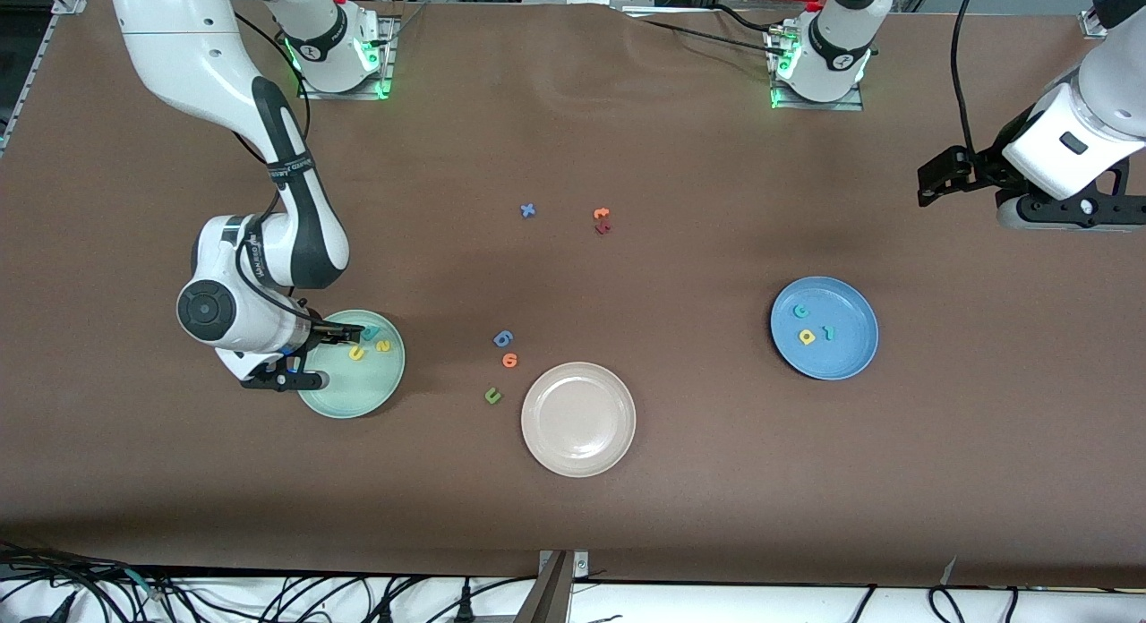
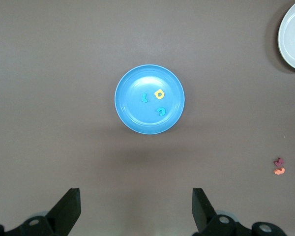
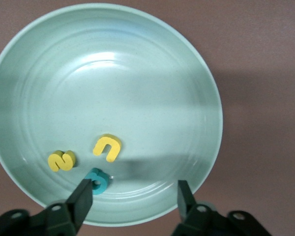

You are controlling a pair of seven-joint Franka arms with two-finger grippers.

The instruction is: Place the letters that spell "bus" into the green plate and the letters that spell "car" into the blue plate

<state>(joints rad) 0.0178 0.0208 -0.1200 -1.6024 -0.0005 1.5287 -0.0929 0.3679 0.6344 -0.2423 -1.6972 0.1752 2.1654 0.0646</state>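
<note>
Over green plate [image 1: 345, 399], right gripper [image 3: 132, 196] fingers apart — teal b [image 3: 97, 180] dropped; left gripper [image 2: 136, 209] waits open over table — you're done.

A round beige plate [image 1: 578, 419] sits on the brown tabletop [image 1: 573, 140] near a dark green u [image 1: 491, 395], orange [image 1: 509, 361] and blue [image 1: 503, 338] 6-like letters; farther off, a blue x [image 1: 528, 210], an orange letter [image 1: 602, 214] touching a dark red letter [image 1: 602, 228].

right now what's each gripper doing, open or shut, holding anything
left gripper: open, holding nothing, up above the table near the blue plate.
right gripper: open over the green plate, teal letter beside one finger, not gripped.
</note>
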